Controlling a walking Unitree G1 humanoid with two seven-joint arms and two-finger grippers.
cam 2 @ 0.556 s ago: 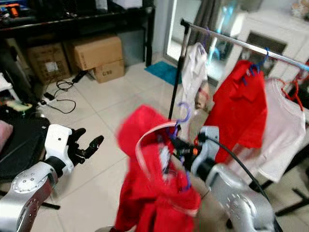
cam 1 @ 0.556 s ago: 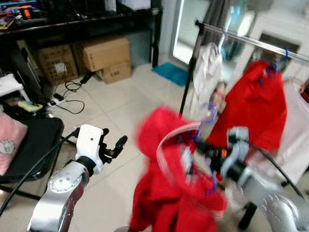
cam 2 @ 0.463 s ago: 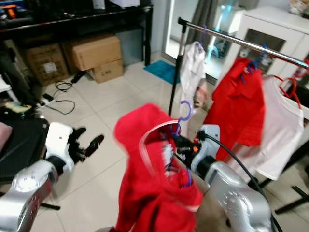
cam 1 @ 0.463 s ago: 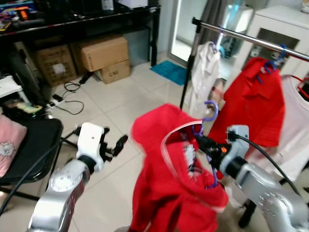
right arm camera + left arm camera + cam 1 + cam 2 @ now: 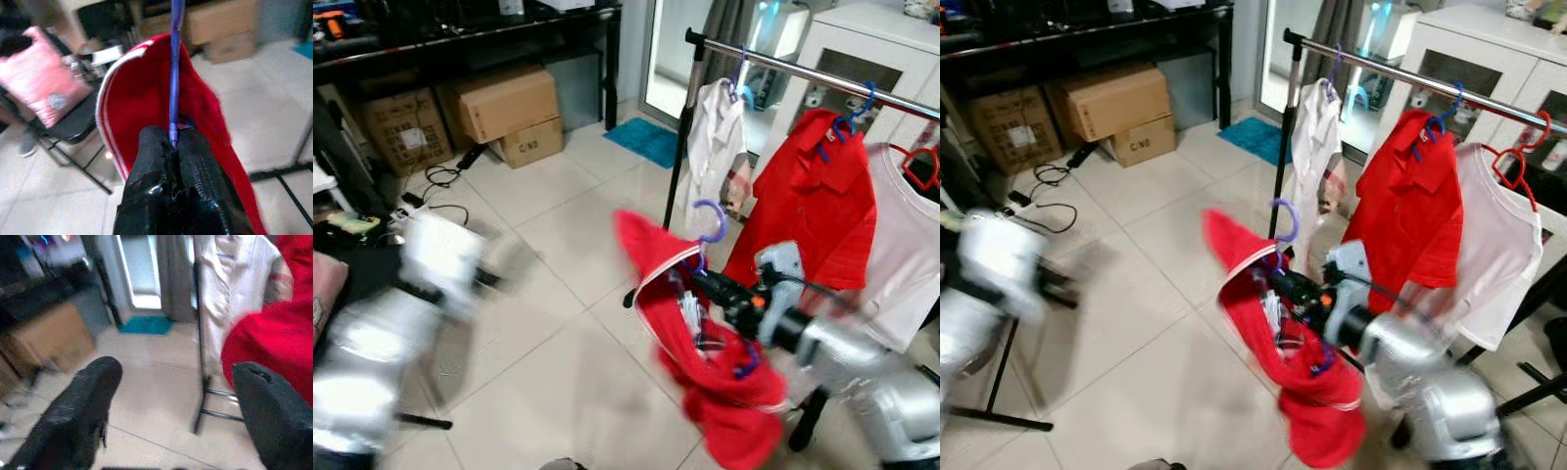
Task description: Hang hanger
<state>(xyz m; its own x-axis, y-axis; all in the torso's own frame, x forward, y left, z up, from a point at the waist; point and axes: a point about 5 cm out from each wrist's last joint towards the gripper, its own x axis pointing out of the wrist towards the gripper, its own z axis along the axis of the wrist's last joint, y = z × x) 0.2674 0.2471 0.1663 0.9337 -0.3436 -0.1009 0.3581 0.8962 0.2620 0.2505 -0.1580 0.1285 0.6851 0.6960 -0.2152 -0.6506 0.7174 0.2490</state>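
Your right gripper (image 5: 705,284) is clamped tight on the neck of the purple hanger (image 5: 710,223), its two black fingers (image 5: 195,171) pressed together around the stem just below the hook. The hanger stands roughly upright: its hook rises straight above the gripper and curls over at the top, opening on the side away from the clothes rail (image 5: 822,76), while its long axis with the red garment (image 5: 705,362) slants down from the gripper toward the floor (image 5: 568,294). The garment droops in a heap below the gripper, white-trimmed collar uppermost.

The hanger sits in front of the rail and well below its bar, near the rail's black upright post (image 5: 677,147) and just in front of the white shirt (image 5: 717,137) hanging there. Further along the bar hang a red shirt (image 5: 822,196) on a blue hanger and a white T-shirt (image 5: 906,245).

Your left gripper (image 5: 171,411) is spread wide with nothing between its fingers, held well away from the rail; in the head views that arm (image 5: 401,304) is a blur.
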